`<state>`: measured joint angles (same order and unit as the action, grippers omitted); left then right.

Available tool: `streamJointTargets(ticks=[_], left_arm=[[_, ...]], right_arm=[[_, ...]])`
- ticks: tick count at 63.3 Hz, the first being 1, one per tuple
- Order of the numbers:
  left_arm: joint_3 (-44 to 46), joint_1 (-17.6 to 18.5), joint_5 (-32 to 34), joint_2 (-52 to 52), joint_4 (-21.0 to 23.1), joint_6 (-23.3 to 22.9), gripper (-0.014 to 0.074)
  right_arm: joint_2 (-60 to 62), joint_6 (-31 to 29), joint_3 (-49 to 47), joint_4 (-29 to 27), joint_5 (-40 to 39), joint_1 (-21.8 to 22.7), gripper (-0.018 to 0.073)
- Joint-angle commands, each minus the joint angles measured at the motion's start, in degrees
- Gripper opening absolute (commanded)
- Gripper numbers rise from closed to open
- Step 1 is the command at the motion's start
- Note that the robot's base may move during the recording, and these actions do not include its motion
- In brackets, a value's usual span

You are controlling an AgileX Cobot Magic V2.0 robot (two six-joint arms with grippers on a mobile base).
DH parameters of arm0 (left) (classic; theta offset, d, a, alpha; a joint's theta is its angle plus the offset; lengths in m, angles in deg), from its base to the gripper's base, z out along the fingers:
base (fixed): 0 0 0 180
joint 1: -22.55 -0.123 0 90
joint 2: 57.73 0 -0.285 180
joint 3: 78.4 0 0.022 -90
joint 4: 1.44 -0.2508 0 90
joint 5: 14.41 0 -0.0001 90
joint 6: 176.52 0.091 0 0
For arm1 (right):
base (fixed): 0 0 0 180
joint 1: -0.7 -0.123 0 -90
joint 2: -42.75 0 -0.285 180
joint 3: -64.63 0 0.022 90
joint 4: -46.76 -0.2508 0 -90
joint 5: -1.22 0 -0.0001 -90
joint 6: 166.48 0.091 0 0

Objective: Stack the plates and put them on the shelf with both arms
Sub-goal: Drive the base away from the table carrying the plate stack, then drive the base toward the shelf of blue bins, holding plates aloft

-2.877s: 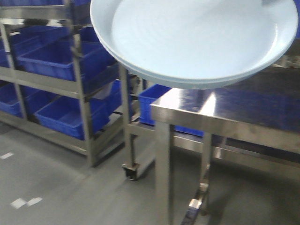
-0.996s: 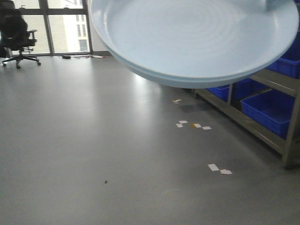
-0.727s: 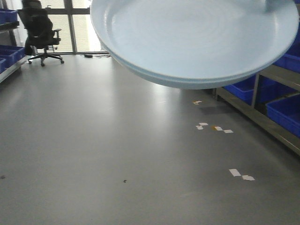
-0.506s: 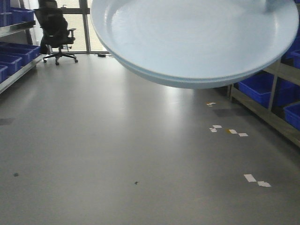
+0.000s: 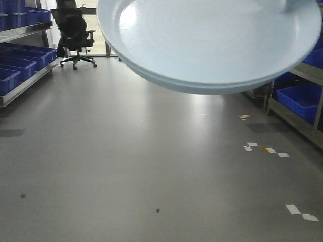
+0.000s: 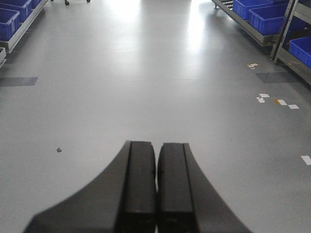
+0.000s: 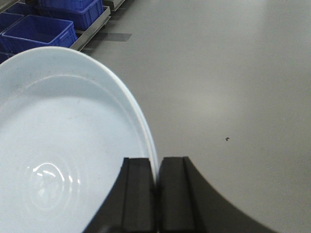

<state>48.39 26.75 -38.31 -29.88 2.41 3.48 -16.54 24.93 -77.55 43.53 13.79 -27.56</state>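
stacked plates (image 5: 209,45), held high over the floor (image 5: 101,151) by one rim edge in the right tool (image 7: 156,165), left tool (image 6: 156,147) pinched together on nothing; risk: single-edge grip letting them tilt and slide off.

Wide open floor (image 5: 126,166) ahead, just flat tape bits (image 5: 265,149). Sides hemmed by left rack (image 5: 28,80) and right rack (image 5: 295,121), blue bins (image 5: 22,58) on both. Far back left, office chair (image 5: 74,30). Up top, plates (image 5: 209,40) fill front view.

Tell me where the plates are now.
Stacked plates hang over bare floor, rim pinched by the right gripper, filling the front view's top.
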Motion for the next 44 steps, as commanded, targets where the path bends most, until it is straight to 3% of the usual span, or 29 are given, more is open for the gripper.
streamJointTargets(ticks=[1,44], left_arm=[[1.7,0.2,5.0,0.4,0.1,0.0,0.0099],[1.7,0.2,5.0,0.4,0.1,0.0,0.0099]], right_arm=[[0.9,-0.2,-1.9,-0.1,-6.1,-0.1,0.0048],[0.9,-0.2,-1.9,-0.1,-6.1,-0.1,0.0048]])
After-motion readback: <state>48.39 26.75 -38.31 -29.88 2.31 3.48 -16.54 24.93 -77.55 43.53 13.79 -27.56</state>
